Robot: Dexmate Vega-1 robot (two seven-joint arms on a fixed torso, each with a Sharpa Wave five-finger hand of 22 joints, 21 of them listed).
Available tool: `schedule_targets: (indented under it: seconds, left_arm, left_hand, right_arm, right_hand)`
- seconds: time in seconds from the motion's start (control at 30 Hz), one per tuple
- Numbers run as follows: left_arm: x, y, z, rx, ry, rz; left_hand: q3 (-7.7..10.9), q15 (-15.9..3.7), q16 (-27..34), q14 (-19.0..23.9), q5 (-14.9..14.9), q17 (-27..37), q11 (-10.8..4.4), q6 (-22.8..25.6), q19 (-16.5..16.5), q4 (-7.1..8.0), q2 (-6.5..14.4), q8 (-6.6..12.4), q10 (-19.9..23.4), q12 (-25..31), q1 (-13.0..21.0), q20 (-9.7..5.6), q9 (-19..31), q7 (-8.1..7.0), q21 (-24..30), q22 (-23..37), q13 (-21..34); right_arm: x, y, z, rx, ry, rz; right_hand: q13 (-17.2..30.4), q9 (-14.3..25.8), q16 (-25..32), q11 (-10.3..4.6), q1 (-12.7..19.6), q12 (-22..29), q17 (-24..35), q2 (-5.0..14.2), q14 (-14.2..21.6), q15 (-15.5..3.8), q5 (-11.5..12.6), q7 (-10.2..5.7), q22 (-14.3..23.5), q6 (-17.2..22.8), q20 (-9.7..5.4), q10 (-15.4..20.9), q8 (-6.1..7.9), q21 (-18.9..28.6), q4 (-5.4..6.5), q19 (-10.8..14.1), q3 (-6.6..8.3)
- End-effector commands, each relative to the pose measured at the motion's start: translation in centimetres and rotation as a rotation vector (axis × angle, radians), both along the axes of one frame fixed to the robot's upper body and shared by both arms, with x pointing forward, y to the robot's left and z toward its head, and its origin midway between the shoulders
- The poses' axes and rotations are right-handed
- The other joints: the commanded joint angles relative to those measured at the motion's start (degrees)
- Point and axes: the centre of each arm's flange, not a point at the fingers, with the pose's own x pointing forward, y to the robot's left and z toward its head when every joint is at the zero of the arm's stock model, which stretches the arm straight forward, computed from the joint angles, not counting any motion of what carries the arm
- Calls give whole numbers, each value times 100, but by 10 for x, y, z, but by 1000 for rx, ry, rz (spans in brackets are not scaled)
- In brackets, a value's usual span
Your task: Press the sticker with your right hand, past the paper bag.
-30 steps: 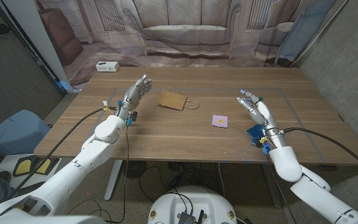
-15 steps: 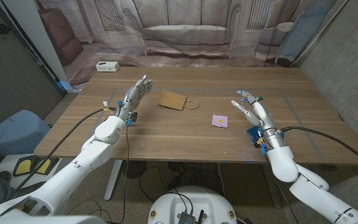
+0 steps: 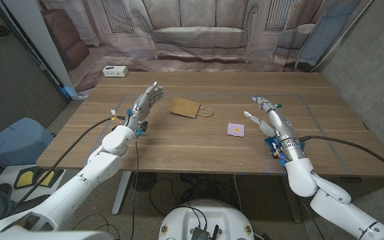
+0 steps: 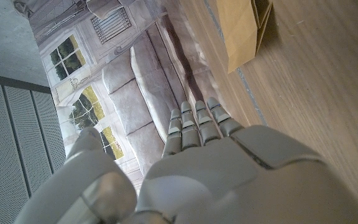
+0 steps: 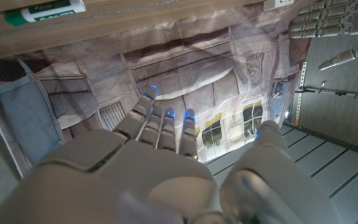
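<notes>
A small purple sticker [image 3: 235,129] with a yellow face lies on the wooden table [image 3: 205,150], right of centre. The brown paper bag [image 3: 185,107] lies flat with its handle toward the sticker; the left wrist view shows the paper bag [image 4: 244,28] beyond my left hand [image 4: 197,168]. In the head view my right hand [image 3: 269,117] hovers open just right of the sticker, fingers spread and apart from it. My left hand [image 3: 145,103] stands open left of the bag, fingers straight, holding nothing. The right wrist view shows my right hand [image 5: 154,162] from behind, with the left hand [image 5: 325,18] far off.
A blue object [image 3: 273,141] lies on the table under my right wrist. A white box [image 3: 115,71] sits at the far left corner. A white and green object [image 5: 45,9] lies at the table's edge in the right wrist view. A printed sofa backdrop [image 3: 199,33] hangs behind.
My right hand and forearm have shifted a little to the left, toward the sticker. The left hand, bag and sticker have not moved.
</notes>
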Motion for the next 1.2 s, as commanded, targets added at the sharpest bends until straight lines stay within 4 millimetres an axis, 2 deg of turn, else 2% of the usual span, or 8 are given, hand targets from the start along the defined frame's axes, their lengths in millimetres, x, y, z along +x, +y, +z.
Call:
schedule_targets:
  seconds: [0.03,0.47,0.67,0.8,0.9,0.97,1.03,1.2]
  left_arm:
    - [-3,-1,-4,4,5,0]
    - [-5,3,-6,-6,0,5]
    - [-5,3,-5,-8,-2,3]
    - [-5,4,-4,-6,-3,2]
    - [-5,3,-4,-5,-4,-3]
    - [-5,3,-4,-5,-4,-4]
    - [-5,3,-3,-3,-5,-2]
    - [-6,4,-4,-4,-3,-2]
  left_hand:
    - [9,-12,-14,53,0,5,-10,55,49,-40,80,-6,41,0,8,21,10,1,-19,22,10]
    - [9,-4,-17,70,-1,5,-9,69,63,-46,93,-10,56,-3,7,33,11,-1,-58,23,7]
    - [8,-3,-19,71,-2,5,-2,69,63,-48,97,-14,53,-7,6,38,11,-8,-73,23,6]
    - [7,-1,-21,73,-2,5,22,74,61,-49,99,-14,51,-10,5,41,11,-5,-86,24,5]
    - [6,-2,-23,73,-3,6,14,73,60,-51,101,-16,50,-12,4,41,11,0,-97,24,4]
    - [6,-1,-26,67,-3,6,10,67,59,-52,103,-20,45,-15,4,38,11,9,-104,24,4]
    - [5,6,-32,57,-3,6,29,71,53,-53,105,-20,43,-17,3,40,11,9,-116,24,4]
    - [5,12,-31,64,-3,6,20,73,48,-55,109,-21,40,-21,3,44,11,6,-132,25,3]
  right_arm:
    - [-5,6,-4,-117,-73,-130]
    - [-6,12,-4,-149,-64,-151]
    - [-5,16,-3,-173,-68,-172]
    - [-6,18,0,-189,-66,-180]
    - [-5,20,2,-213,-53,-196]
    - [-4,21,3,-224,-42,-195]
    - [-3,22,4,-240,-30,-200]
    - [-2,25,6,-269,-3,-207]
  right_hand:
    - [15,23,-11,-27,13,12,-2,13,8,-63,26,-44,11,-1,-4,12,1,-11,-8,40,-22]
    - [15,23,-26,-43,-36,13,7,36,-32,-55,33,-98,12,33,-9,35,11,-66,20,6,-39]
    - [15,21,-47,-134,-85,4,9,33,-82,-35,34,-231,18,149,235,35,42,-164,34,-142,-65]
    - [15,19,-67,-167,-106,-10,9,32,-134,-20,35,-311,23,238,278,9,66,-190,39,-173,-76]
    - [12,16,-101,-226,-129,-41,4,30,-226,-23,35,-326,27,406,319,-65,109,-243,41,-270,-89]
    - [10,14,-118,-201,-145,-59,2,29,-280,-82,34,-318,29,454,339,-112,113,-269,45,-326,-96]
    - [8,12,-156,-138,-161,-85,-2,26,-389,-63,32,-314,31,467,335,-193,99,-303,47,-413,-106]
    - [3,9,-220,-123,-200,-144,-8,39,-639,-6,30,-305,34,488,347,-438,67,-375,54,-669,-120]
